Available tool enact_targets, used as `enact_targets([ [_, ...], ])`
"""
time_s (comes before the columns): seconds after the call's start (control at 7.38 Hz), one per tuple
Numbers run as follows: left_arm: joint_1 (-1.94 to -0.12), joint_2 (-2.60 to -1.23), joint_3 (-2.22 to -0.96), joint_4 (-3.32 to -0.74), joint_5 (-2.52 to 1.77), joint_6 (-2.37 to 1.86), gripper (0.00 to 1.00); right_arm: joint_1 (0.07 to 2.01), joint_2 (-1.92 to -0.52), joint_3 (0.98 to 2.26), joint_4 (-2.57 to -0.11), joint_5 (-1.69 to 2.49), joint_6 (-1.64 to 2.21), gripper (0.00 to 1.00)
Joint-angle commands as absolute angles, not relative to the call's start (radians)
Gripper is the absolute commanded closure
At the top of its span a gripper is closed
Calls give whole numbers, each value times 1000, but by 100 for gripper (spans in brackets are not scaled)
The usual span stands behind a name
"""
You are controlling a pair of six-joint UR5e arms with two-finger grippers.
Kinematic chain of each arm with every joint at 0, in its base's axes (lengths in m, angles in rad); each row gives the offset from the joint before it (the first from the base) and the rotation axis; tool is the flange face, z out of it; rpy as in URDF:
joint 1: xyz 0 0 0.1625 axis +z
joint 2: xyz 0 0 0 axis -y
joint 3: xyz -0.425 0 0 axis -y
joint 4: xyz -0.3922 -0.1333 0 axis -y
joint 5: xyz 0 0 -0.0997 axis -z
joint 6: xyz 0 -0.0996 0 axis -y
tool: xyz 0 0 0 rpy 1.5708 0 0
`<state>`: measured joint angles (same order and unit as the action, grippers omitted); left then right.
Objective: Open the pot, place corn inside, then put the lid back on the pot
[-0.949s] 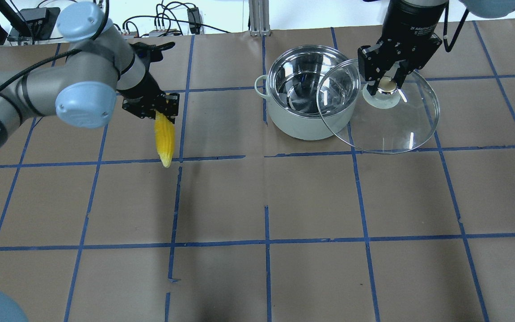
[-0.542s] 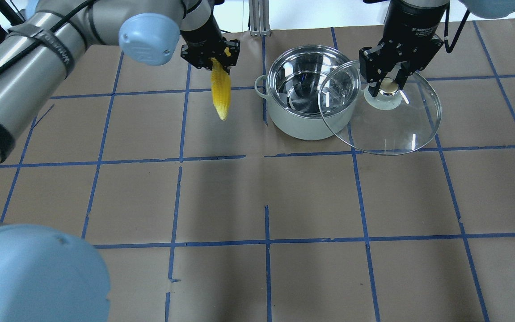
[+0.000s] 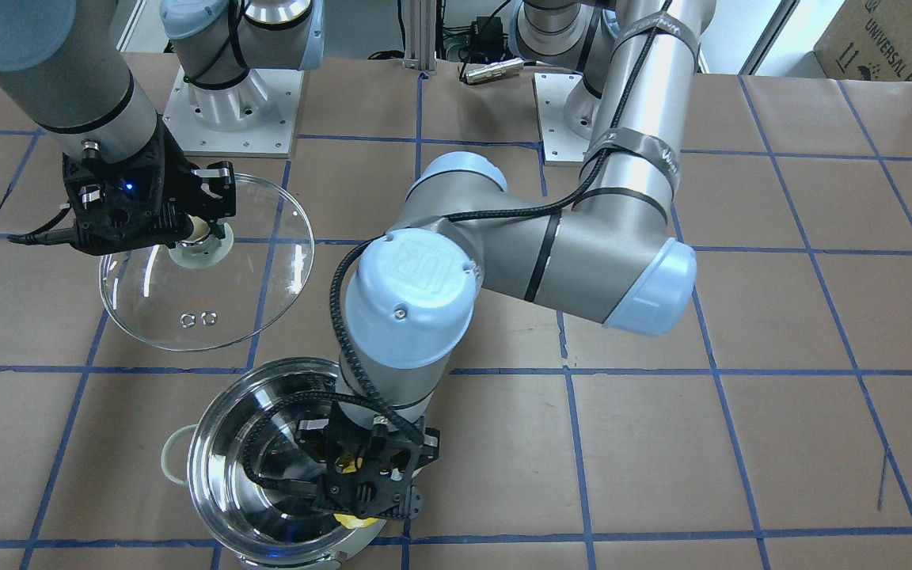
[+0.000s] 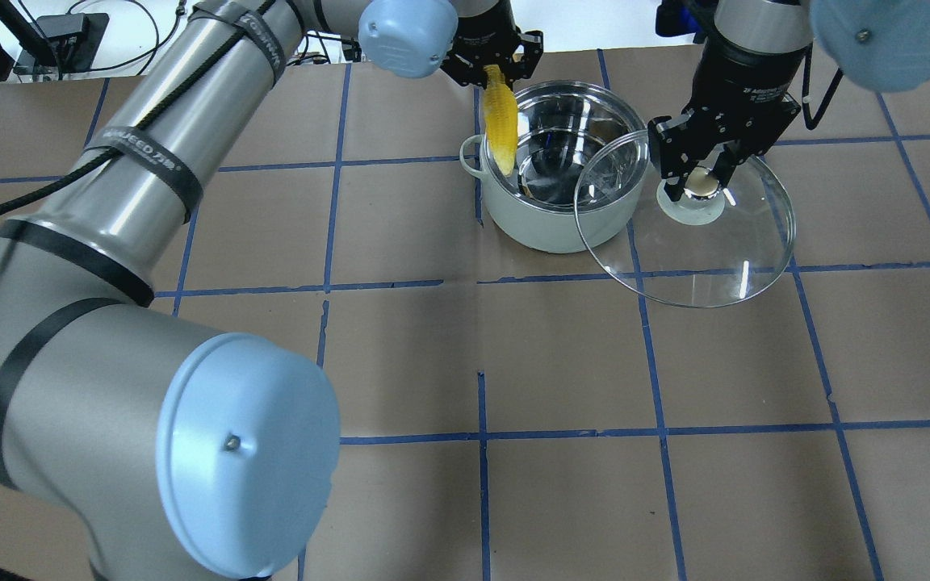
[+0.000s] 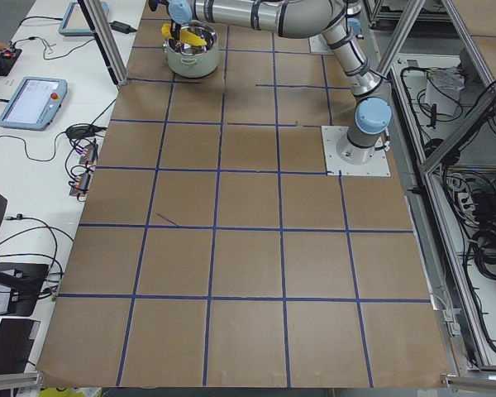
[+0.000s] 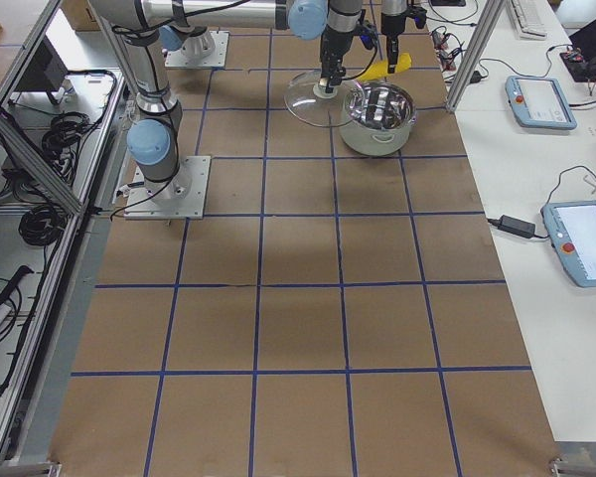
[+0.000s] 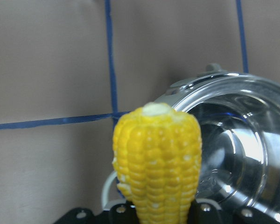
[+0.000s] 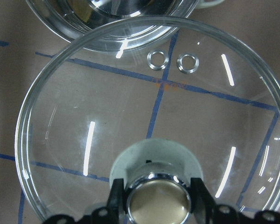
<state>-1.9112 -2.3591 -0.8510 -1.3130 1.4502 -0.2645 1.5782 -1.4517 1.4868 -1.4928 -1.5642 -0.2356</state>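
The mint-green steel pot [image 4: 546, 230] stands open at the table's far middle. My left gripper [image 4: 494, 71] is shut on the thick end of the yellow corn [image 4: 500, 117]. The corn hangs tip down over the pot's left rim. In the left wrist view the corn [image 7: 156, 158] fills the middle, with the pot [image 7: 242, 140] to its right. My right gripper [image 4: 701, 179] is shut on the knob of the glass lid [image 4: 699, 250]. It holds the lid in the air just right of the pot. The lid [image 8: 144, 116] overlaps the pot's rim [image 8: 112, 18].
Brown paper with a blue tape grid covers the table. Cables and boxes [image 4: 69, 32] lie along the far edge beside a metal post [image 4: 469, 32]. My left arm's elbow [image 3: 519, 253] fills the near left. Teach pendants [image 5: 33, 99] lie on the side bench.
My left arm has swung right with the corn, from the table's left part to the pot's left rim. The right gripper has kept hold of the lid and barely shifted.
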Motion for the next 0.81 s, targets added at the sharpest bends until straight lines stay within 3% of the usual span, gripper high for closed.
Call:
enact_targets([
  [0.0,-1945,-2404,-821,-1310,1456,-270,81,1578,-1457,1494,-1506,-1565,-233,72],
  [0.14,-1947,-2423,-815,-1295,1456,-270,80,1578,-1457,1496,-1508,-1565,-232,72],
  [0.27,-1950,-2442,-816,-1284,1457,-268,63,1578,-1459,1502,-1508,-1563,-232,72],
  [0.41,-1951,-2460,-815,-1264,1459,-273,1,1578,-1459,1503,-1506,-1563,-230,71],
  [0.68,-1957,-2458,-816,-1252,1462,-262,0,1578,-1459,1503,-1505,-1563,-229,71],
])
